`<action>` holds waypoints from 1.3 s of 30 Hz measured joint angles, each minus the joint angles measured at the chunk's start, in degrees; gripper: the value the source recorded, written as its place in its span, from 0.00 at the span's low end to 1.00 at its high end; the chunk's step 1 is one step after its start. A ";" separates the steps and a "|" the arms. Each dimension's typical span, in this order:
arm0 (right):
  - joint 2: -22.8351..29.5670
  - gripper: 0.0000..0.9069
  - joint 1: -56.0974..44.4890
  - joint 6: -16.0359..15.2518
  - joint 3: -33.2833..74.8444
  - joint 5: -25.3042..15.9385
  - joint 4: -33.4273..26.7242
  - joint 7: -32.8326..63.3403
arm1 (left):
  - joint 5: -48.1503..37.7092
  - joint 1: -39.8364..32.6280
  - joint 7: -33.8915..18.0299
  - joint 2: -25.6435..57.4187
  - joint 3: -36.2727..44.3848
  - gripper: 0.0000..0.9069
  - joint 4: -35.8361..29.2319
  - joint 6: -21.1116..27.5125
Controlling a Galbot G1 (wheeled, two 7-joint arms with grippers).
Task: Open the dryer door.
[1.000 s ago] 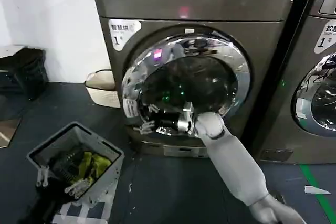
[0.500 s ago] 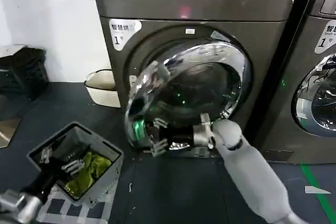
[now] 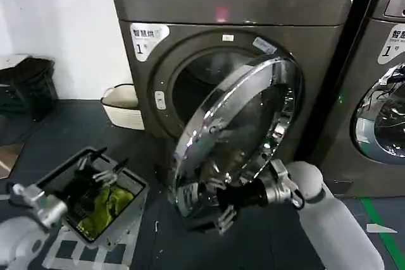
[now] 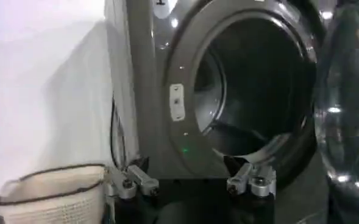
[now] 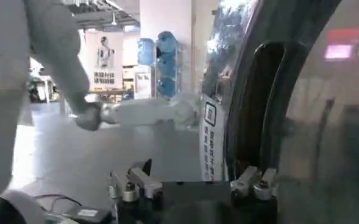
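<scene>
Dryer door (image 3: 235, 137) now swung farther open

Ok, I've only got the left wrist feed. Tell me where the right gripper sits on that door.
Observer: The right gripper is at the lower rim of the dryer door, fingers spread.
Operator: Give me the door's state.
Observer: In the head view it stands roughly half open, hinged on the robot's right, with the drum opening exposed.
Operator: Now tell me what's under my left gripper.
Observer: The left gripper hangs open above a grey bin that holds yellow-green cloth.
</scene>
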 joint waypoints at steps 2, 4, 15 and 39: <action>-0.68 1.00 -1.61 0.78 1.38 0.43 1.09 -0.10 | -1.93 -1.98 1.12 1.49 2.71 1.00 1.44 -0.62; -1.55 1.00 -3.30 1.29 3.06 0.86 2.11 -0.25 | -3.76 -4.36 2.40 3.14 5.87 1.00 3.01 -1.41; -4.73 1.00 -11.24 8.10 13.68 3.14 0.85 -0.22 | -7.16 -22.76 5.80 4.60 28.36 1.00 9.16 -4.15; 0.16 1.00 -23.78 6.93 62.40 -3.41 -4.54 29.07 | -8.43 -36.22 8.71 -0.63 49.48 1.00 3.77 -2.99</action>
